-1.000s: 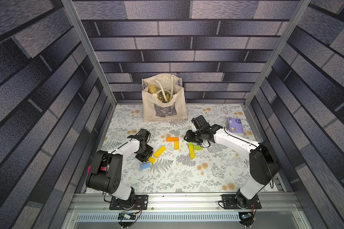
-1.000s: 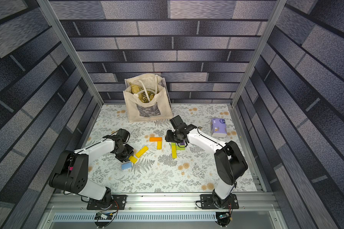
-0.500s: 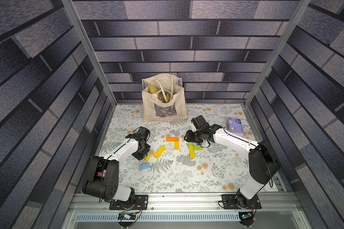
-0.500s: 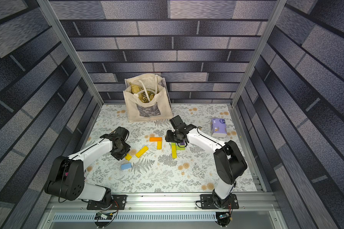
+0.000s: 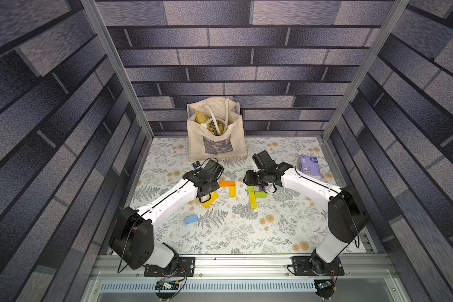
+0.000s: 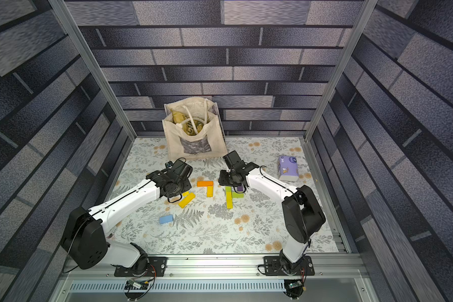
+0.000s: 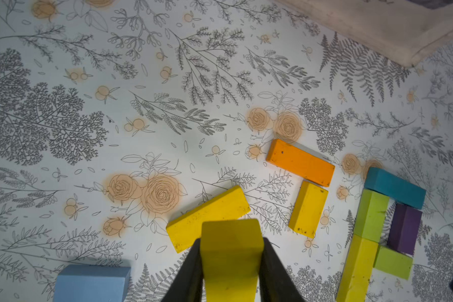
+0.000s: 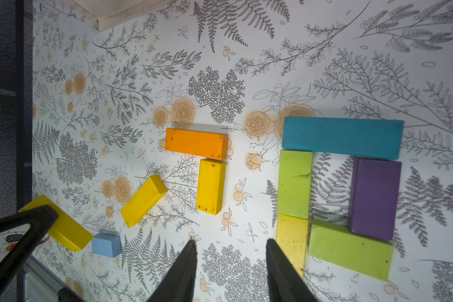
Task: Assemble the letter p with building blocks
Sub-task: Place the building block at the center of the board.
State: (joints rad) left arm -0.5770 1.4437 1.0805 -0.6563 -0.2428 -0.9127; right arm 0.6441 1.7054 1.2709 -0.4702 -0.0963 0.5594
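In front of the tote bag [image 5: 216, 136], the P figure [image 8: 294, 183] looks nearly whole: loop closed, stem started. Before the bag, the right hand [image 8: 231, 240] hangs half-parted, empty. The left hand [image 7: 232, 240] grips a yellow block [image 7: 230, 266], likely for the stem. An orange block [image 8: 195, 143] and a light blue block [image 8: 106, 244] lie loose.

Blocks [image 8: 195, 143] look like matt painted wood, a bit scuffed. Bag [image 5: 216, 146] is rough cloth, near rail [image 5: 246, 262] bare metal, table cover [image 5: 220, 235] matt print.
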